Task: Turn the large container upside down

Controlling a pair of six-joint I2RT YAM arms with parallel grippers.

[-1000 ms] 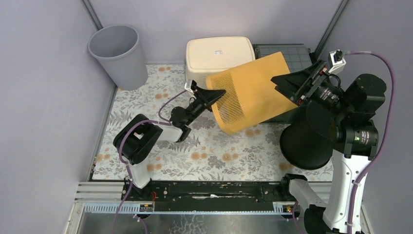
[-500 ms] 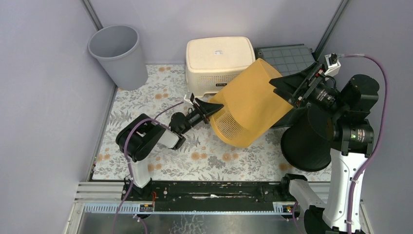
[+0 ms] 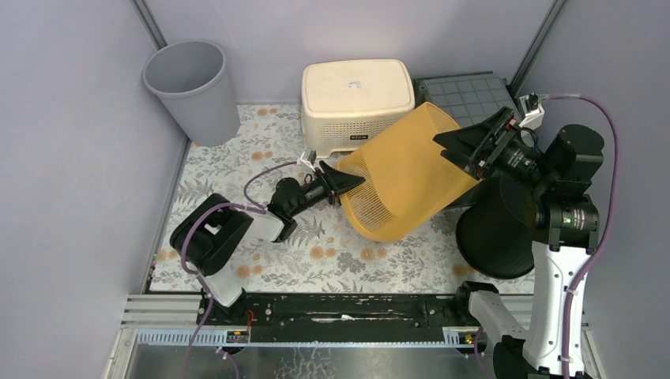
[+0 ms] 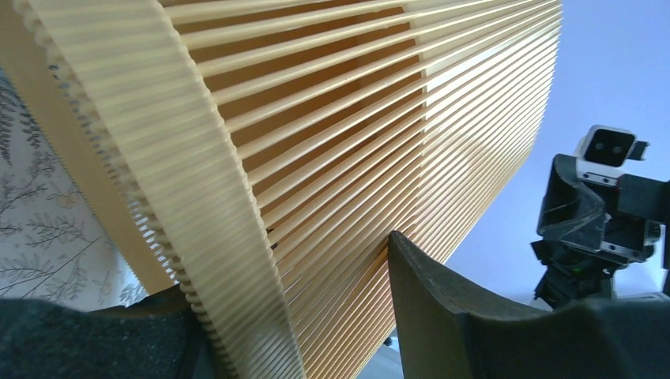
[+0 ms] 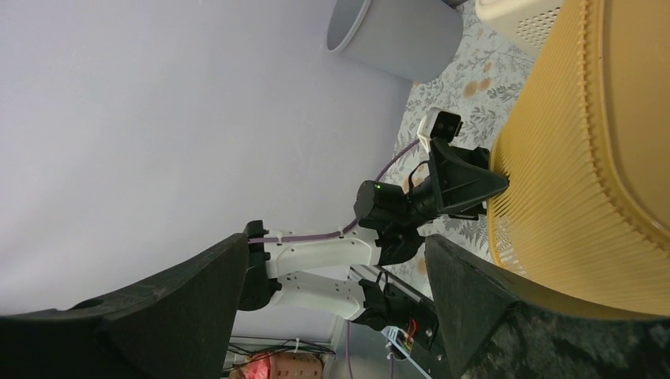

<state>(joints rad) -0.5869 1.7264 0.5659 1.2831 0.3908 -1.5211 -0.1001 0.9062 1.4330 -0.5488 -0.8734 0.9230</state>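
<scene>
Along the bottom, the right tool [image 5: 338, 238] spreads its two dark fingers wide. A slatted yellow basket [image 5: 600, 142] fills the right side. Mid-frame, the left tool [image 5: 494, 185] meets its rim. A grey bin [image 5: 395, 28] stands at the top on the flowered tabletop [image 5: 466, 87].

The left arm [image 3: 229, 233] is stretched low and forward with the left tool [image 3: 354, 181] set part-way apart, while the right arm [image 3: 565, 225] is held high with the right tool [image 3: 446, 146] spread wide.
</scene>
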